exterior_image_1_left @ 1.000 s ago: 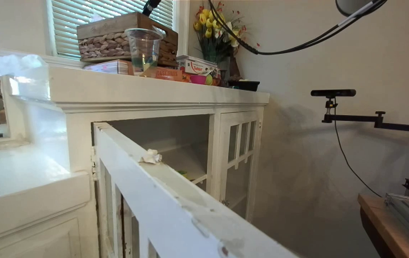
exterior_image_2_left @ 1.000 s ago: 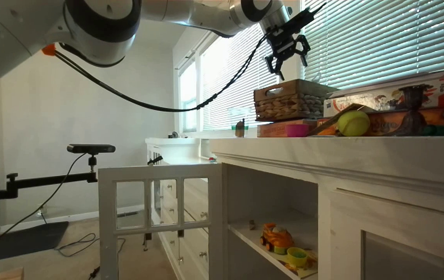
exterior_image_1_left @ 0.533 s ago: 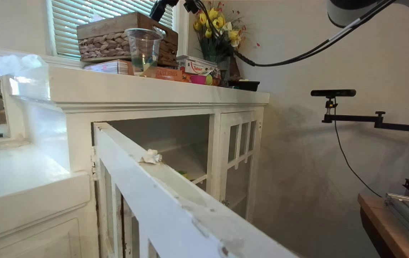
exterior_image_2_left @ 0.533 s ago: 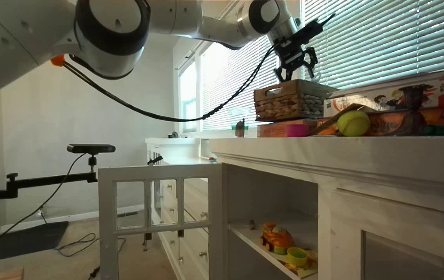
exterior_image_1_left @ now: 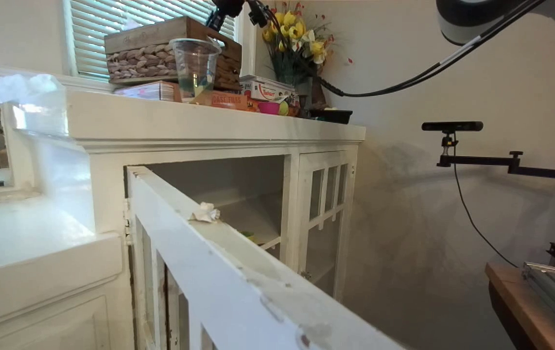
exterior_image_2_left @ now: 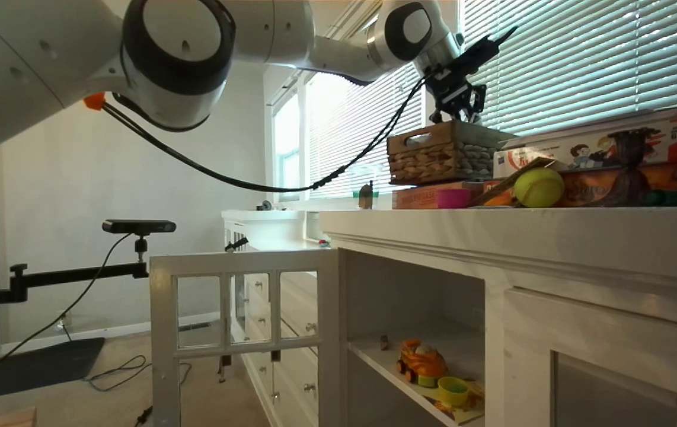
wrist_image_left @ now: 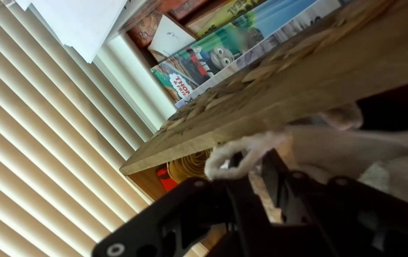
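Observation:
My gripper (wrist_image_left: 255, 156) reaches down at the open top of the wood-and-wicker basket (exterior_image_2_left: 427, 160), its tips hidden behind the rim in an exterior view. In the wrist view the fingers stand close together with a narrow gap. A fuzzy white loop (wrist_image_left: 225, 175) lies at the fingertips, one strand crossing between them; whether it is pinched is unclear. Beside the right finger spreads a blurred pale soft shape (wrist_image_left: 347, 142). A yellow ringed object (wrist_image_left: 189, 166) and a red item (wrist_image_left: 166, 178) also sit in the basket.
Around the basket on the cabinet top are a clear plastic cup (exterior_image_1_left: 195, 73), a tennis ball (exterior_image_2_left: 539, 188) and a stacked game box (exterior_image_2_left: 599, 142). Window blinds (wrist_image_left: 39, 135) rise close behind. Below, a white cabinet door (exterior_image_2_left: 163, 332) stands swung out. My cable (exterior_image_2_left: 243, 185) hangs in a loop.
The arm has come down, bringing the gripper from above the basket to its open top. The fingers, wide apart earlier, have drawn close together.

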Action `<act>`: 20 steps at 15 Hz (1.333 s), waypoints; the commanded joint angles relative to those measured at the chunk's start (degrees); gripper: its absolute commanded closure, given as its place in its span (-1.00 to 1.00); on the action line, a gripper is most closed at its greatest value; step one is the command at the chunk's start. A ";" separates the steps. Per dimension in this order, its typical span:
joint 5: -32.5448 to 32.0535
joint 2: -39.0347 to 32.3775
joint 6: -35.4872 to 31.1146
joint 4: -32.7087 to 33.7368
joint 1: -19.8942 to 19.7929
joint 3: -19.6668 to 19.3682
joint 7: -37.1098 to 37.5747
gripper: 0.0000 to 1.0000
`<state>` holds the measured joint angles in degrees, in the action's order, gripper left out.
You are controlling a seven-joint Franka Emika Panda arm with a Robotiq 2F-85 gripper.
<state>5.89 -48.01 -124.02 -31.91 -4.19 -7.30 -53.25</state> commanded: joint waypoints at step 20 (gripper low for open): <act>0.04 0.67 4.40 3.44 1.16 0.49 4.98 0.22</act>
<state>6.10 -48.39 -121.41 -30.57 -3.46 -6.45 -50.51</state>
